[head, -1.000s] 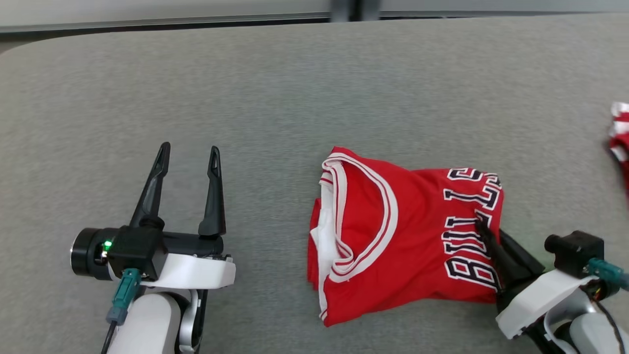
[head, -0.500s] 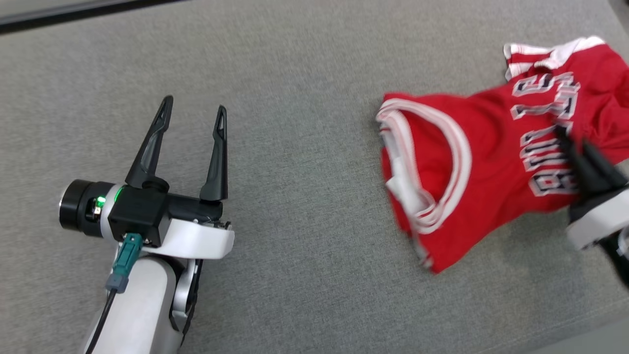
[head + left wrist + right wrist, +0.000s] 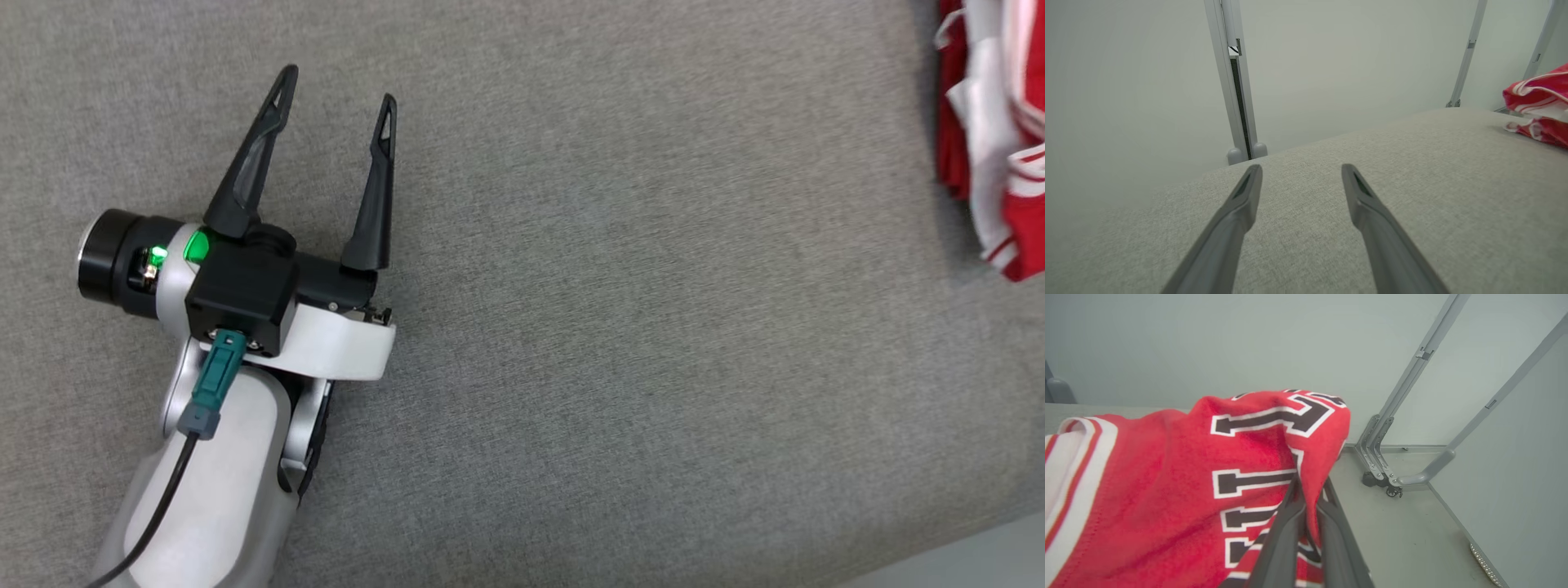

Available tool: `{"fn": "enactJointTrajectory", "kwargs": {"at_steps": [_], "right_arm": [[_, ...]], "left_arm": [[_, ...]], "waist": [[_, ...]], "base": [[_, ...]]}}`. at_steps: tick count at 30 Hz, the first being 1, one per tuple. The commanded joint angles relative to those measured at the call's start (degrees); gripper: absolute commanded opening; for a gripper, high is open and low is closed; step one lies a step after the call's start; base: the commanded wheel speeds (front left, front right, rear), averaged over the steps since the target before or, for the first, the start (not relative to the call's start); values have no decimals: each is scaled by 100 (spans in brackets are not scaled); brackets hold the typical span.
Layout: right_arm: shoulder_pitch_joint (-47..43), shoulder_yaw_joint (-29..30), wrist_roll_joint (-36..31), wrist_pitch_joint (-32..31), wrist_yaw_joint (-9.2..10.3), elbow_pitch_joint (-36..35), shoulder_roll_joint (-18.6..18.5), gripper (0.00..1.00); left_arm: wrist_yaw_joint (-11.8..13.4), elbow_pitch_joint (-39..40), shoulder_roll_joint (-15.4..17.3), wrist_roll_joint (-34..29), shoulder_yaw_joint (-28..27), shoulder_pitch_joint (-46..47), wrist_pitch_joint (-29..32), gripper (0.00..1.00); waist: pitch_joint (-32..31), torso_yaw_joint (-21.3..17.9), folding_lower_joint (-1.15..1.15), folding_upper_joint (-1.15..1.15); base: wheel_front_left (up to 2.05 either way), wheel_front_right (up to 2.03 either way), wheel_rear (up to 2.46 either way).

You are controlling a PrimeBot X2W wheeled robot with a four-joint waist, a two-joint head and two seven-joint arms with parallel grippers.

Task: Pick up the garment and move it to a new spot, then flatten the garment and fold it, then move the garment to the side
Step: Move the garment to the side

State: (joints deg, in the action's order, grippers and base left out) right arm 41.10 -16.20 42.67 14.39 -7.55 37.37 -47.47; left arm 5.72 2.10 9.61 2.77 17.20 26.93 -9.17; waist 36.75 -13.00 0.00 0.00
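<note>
Where the right gripper (image 3: 1310,482) has its two dark fingers pinched together, you have the red garment (image 3: 1167,477) caught between them. A fold of cloth with black, white-edged lettering drapes over the fingertips and spreads to the left of that wrist view. In the head view, the garment's red cloth and white trim sit at the far upper right edge, over the grey fabric surface (image 3: 612,327). Your left gripper (image 3: 340,85) is well apart from it at the left, its fingers spread wide above that surface. From the left wrist you get the garment as a red and white bunch at the right edge; you cannot tell whether it touches the surface. The right wrist view adds a pale floor (image 3: 1404,539) and grey metal frame legs (image 3: 1384,457) beyond the cloth. The left wrist view adds an upright post (image 3: 1231,81) against a pale wall.
</note>
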Motion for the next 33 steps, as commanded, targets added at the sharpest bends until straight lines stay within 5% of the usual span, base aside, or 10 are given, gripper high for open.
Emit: {"fn": "enactJointTrajectory", "kwargs": {"at_steps": [1, 2, 3, 4, 5, 10, 15, 24, 33], "right_arm": [[72, -16, 115, 42, 12, 182, 28, 0], [132, -64, 187, 38, 12, 287, 49, 0], [186, -103, 266, 38, 12, 415, 85, 17], [221, -146, 313, 38, 12, 569, 102, 50], [279, -178, 350, 44, 12, 681, 125, 100], [433, -155, 390, 78, 12, 1048, 306, 100], [208, 589, 93, 83, 11, 762, 606, 100], [-1277, 2003, -927, 82, 11, -1032, 1735, 100], [-2589, 1824, -1613, 81, 10, -2504, 2725, 100]], "left_arm": [[-13, 23, 23, -44, 6, 131, -7, 100], [-14, 13, 24, -48, 19, 168, 2, 100], [-11, 2, 23, -57, 27, 195, 6, 100], [-9, -16, 21, -61, 32, 209, 2, 100], [-10, -37, 24, -60, 41, 227, 1, 100], [21, -92, 9, -40, 69, 251, -23, 100], [7, -195, -13, 84, 74, 119, -121, 100], [49, -488, -97, 404, -13, -266, -351, 100], [153, -691, -147, 718, -176, -876, -511, 100]], "waist": [[186, 88, 0, 0], [219, 105, 0, 0], [241, 117, 0, 0], [254, 128, 0, 0], [264, 138, 0, 0], [234, 135, 0, 0], [28, 95, 0, 0], [-734, 170, 0, 0], [-1465, 418, 0, 0]], "base": [[0, 0, 0], [0, 0, 0], [0, 0, 0], [0, 0, 0], [0, 0, 0], [0, 0, 0], [0, 0, 0], [0, 0, 0], [0, 0, 0]]}}
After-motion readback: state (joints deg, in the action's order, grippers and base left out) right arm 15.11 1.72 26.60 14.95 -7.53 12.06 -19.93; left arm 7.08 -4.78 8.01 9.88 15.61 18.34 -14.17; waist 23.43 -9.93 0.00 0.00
